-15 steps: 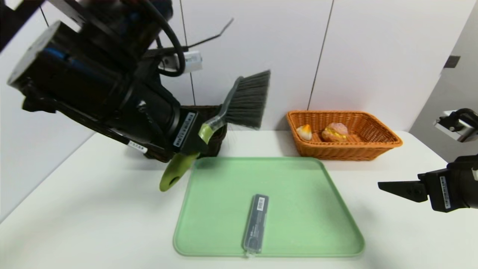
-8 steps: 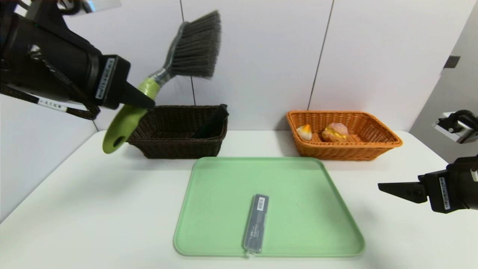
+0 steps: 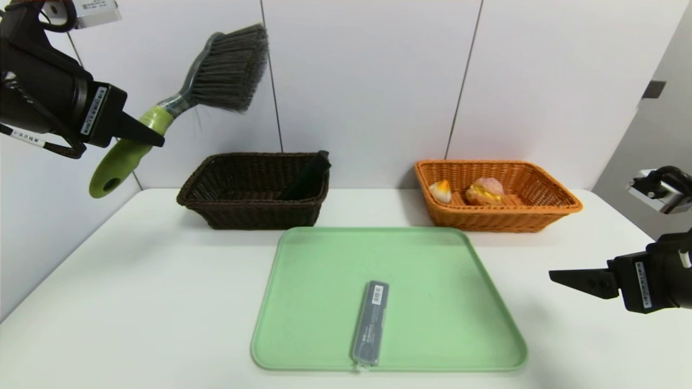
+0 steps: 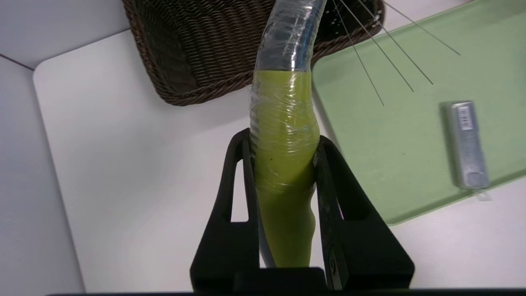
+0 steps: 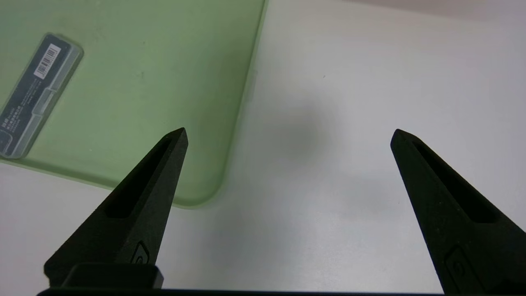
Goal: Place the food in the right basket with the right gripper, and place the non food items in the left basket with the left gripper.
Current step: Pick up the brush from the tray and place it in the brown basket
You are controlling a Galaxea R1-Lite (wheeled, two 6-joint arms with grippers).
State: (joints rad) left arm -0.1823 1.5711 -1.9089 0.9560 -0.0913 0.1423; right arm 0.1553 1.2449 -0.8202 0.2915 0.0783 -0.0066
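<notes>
Green-handled brush [image 3: 178, 102] is riding clamped in your left hand [image 4: 283, 164], high and left of the dark basket [image 3: 254, 208] awaiting it, while your right hand [image 5: 287, 135] is idling wide, far right of that basket.

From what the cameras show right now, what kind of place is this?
Probably a robot test or lab station, not a home: a bare white table against plain wall panels, a green tray, and two wicker baskets, dark brown and orange, laid out for sorting.
</notes>
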